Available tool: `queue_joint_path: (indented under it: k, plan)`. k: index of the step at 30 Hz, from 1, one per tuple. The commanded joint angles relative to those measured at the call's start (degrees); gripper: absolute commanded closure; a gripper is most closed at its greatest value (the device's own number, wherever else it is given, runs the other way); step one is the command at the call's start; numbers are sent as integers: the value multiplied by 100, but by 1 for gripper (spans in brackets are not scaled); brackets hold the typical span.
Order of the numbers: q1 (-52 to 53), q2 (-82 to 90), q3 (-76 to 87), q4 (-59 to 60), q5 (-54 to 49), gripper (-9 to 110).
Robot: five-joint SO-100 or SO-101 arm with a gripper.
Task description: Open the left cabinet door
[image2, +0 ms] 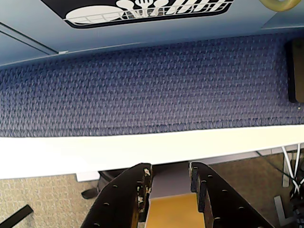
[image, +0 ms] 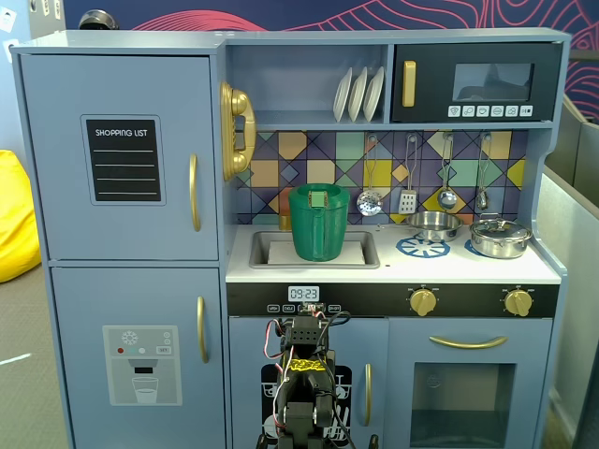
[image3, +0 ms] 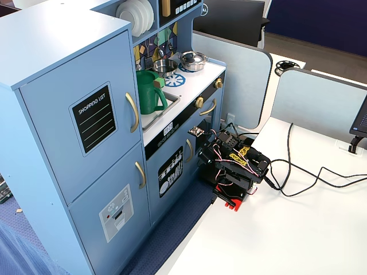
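Observation:
The left cabinet door (image: pixel 56 159) is light blue with a black "SHOPPING LIST" panel (image: pixel 123 160) and a vertical gold handle (image: pixel 194 192). It is shut, flush with the cabinet. It also shows in a fixed view from the side (image3: pixel 57 132), with its handle (image3: pixel 132 112). My arm (image3: pixel 235 166) sits folded on the white table (image3: pixel 298 229), low in front of the kitchen (image: pixel 299 383), far below and to the right of that door. In the wrist view my gripper (image2: pixel 169 172) looks down past the table edge, jaws apart and holding nothing. The door is out of the wrist view.
Below the door is a blue dispenser door (image: pixel 140 360). A small dish-rack door (image2: pixel 142 12) stands just ahead of the arm. A green pitcher (image: pixel 318 223) sits in the sink. Blue carpet (image2: pixel 142 85) lies between the kitchen and the table edge (image2: pixel 118 147). Cables (image3: pixel 309 175) trail right.

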Motion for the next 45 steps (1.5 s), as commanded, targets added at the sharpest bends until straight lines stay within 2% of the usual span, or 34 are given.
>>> queue_joint_path:
  k: [1, 21, 25, 33, 40, 45]
  plan:
    - [-18, -35, 9, 958, 176, 101]
    - [-18, -35, 9, 861, 202, 101]
    - [-26, -70, -105, 255, 483, 101]
    - [-668, -686, -1178, -9, 1072, 101]
    - [-1160, -1125, -3032, -606, 387, 101]
    - [-1354, -1354, -3929, -1714, -510, 101]
